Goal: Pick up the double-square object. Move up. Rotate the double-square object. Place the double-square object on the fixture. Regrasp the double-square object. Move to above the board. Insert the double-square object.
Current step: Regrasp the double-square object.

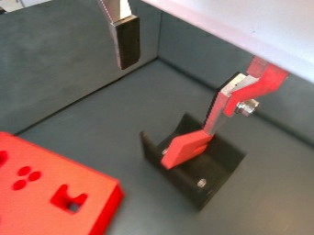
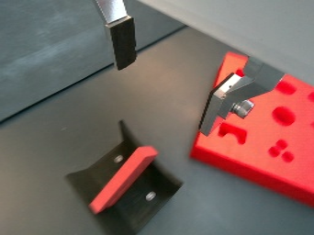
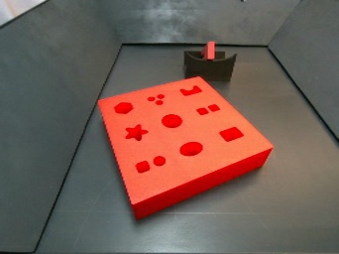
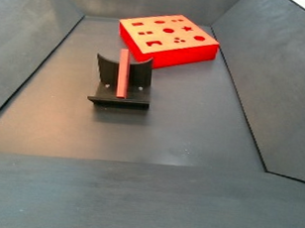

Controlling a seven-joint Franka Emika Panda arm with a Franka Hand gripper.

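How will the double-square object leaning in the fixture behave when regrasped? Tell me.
Probably stiff: the double-square object shows no sag. It only leans in the fixture, so a nudge may tip it. The open pincer is above it, not touching.

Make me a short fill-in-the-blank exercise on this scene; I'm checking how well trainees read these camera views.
1. The small pinkish-red double-square object leans in the dark grey-black notched ____.
2. The two-finger gripper, above the fixture, holds ____ between its silver-plate fingers.
3. The large bright red board has one ____-shaped hole among circles and squares.
4. The gripper's jaws stand ____.

Missing words: fixture; nothing; star; open
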